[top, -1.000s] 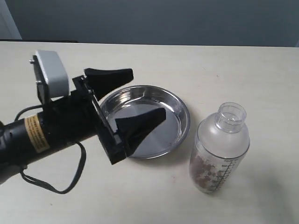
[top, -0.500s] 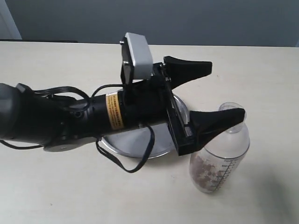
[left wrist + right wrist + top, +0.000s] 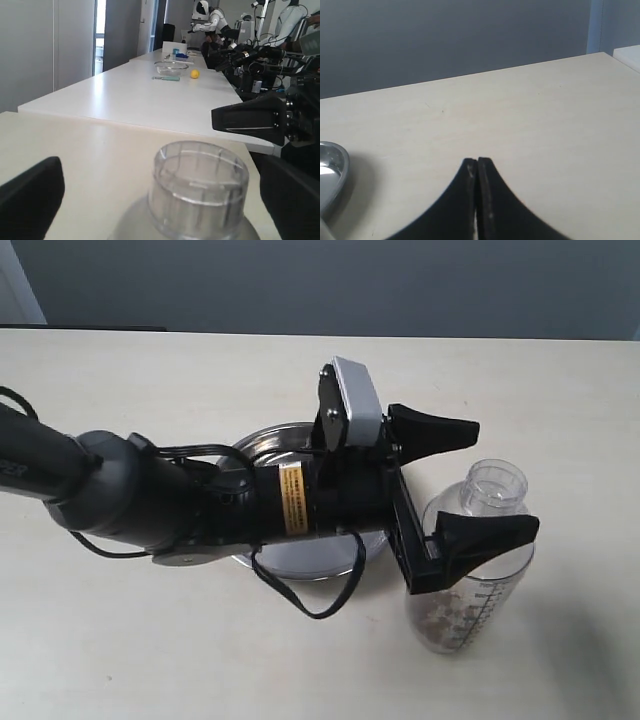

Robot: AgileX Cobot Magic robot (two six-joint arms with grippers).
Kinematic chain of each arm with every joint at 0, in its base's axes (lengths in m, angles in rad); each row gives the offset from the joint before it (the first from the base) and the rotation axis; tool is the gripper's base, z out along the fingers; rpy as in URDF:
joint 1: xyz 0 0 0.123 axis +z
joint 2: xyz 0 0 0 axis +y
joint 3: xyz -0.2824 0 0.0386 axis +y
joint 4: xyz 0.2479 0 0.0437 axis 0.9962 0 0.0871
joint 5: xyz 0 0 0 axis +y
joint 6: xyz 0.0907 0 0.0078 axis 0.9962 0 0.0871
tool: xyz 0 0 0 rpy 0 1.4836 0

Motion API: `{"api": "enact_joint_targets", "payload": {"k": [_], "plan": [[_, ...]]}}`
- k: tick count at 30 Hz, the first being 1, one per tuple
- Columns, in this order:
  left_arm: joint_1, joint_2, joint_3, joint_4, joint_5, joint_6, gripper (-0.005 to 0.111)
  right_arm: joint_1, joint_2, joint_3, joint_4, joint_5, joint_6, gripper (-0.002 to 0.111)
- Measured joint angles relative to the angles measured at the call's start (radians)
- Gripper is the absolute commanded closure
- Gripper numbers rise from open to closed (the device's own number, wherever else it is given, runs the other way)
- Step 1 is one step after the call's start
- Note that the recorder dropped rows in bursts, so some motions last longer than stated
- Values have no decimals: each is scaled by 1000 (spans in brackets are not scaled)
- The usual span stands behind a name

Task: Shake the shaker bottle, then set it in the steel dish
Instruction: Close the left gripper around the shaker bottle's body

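With the shaker bottle (image 3: 470, 600) standing upright on the table (image 3: 150, 370) just beside the steel dish (image 3: 272, 438), on the dish's right in the exterior view, the left arm lies across the dish and hides most of it. Only parts of the dish's rim show above and below the arm.

The left gripper (image 3: 505, 478) is spread wide. Its two black fingers (image 3: 440, 430) stand on either side of the bottle's upper part, past the dish's right edge. In the left wrist view the left gripper (image 3: 160, 172) frames the clear round neck of the bottle (image 3: 197, 187), with a gap on each side – no contact is visible there. In the exterior view the nearer finger overlaps the bottle's shoulder, and contact at that point cannot be confirmed.

Bottle contents: brownish grains (image 3: 435, 615) lie in the bottom, and printed measuring marks (image 3: 485, 605) run up the wall.

The right gripper (image 3: 477, 162) is closed – its fingers meet with nothing between them. It hangs over bare table, apart from the dish (image 3: 330, 170), whose rim shows at the edge of the right wrist view.
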Motion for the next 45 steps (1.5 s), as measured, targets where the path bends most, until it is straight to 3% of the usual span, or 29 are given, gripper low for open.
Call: {"api": "enact_joint_targets", "payload": {"k": [40,45], "plan": [[-50,206,-10,-39,0,77,2,0,0,0,0,0,0,109],[-51,222,-10,-53,0,81,13,0,0,0,0,0,0,109]]}}
